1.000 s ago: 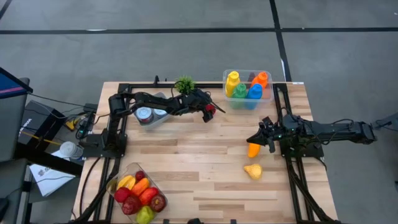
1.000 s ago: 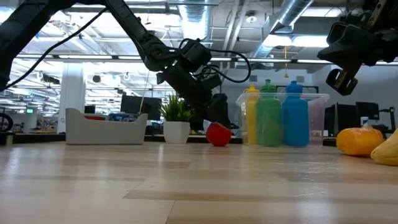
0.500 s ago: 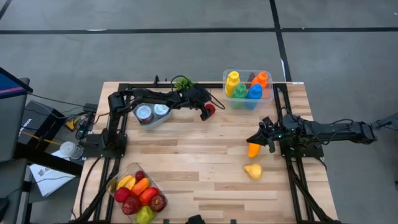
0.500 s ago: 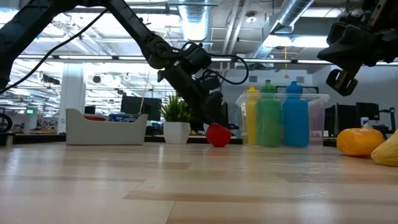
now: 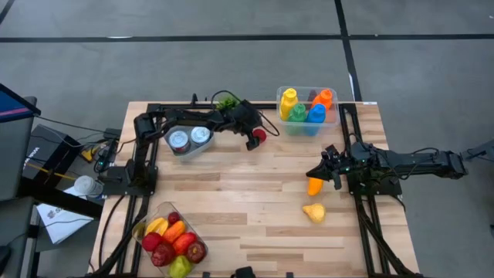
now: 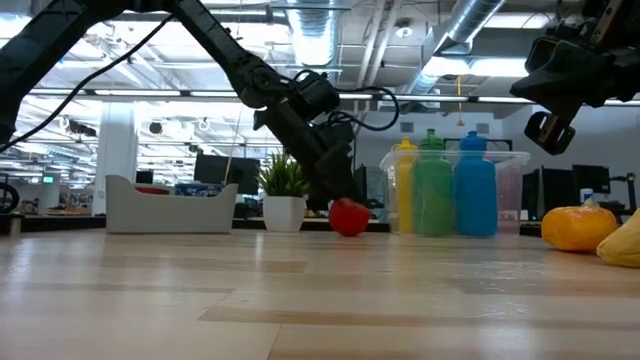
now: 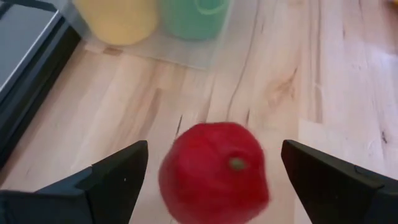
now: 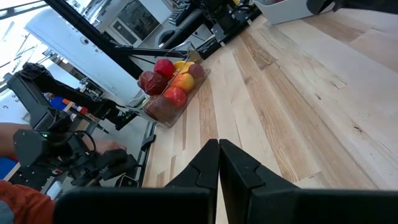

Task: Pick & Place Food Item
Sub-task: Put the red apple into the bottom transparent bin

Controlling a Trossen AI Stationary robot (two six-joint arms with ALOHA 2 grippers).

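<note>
A round red fruit (image 5: 260,135) rests on the wooden table near its far edge, just left of the bottle bin. My left gripper (image 7: 214,150) slants down over it and is open. One finger stands on each side of the fruit (image 7: 214,171), and a gap shows on both sides. In the low view the fruit (image 6: 349,217) sits on the table just in front of that gripper. My right gripper (image 5: 325,174) waits shut above the table's right side, with nothing in it.
A clear bin of coloured bottles (image 5: 307,110) stands close to the fruit's right. A small potted plant (image 5: 226,100) and a tray with two cans (image 5: 189,140) sit under the left arm. An orange item (image 5: 314,186) and a yellow one (image 5: 313,211) lie at the right. A container of fruit (image 5: 173,239) is near left.
My left arm has swung a little toward the table's far edge, now covering part of the plant. Its gripper has turned about the red fruit while staying open. The fruit has stayed in place on the table.
</note>
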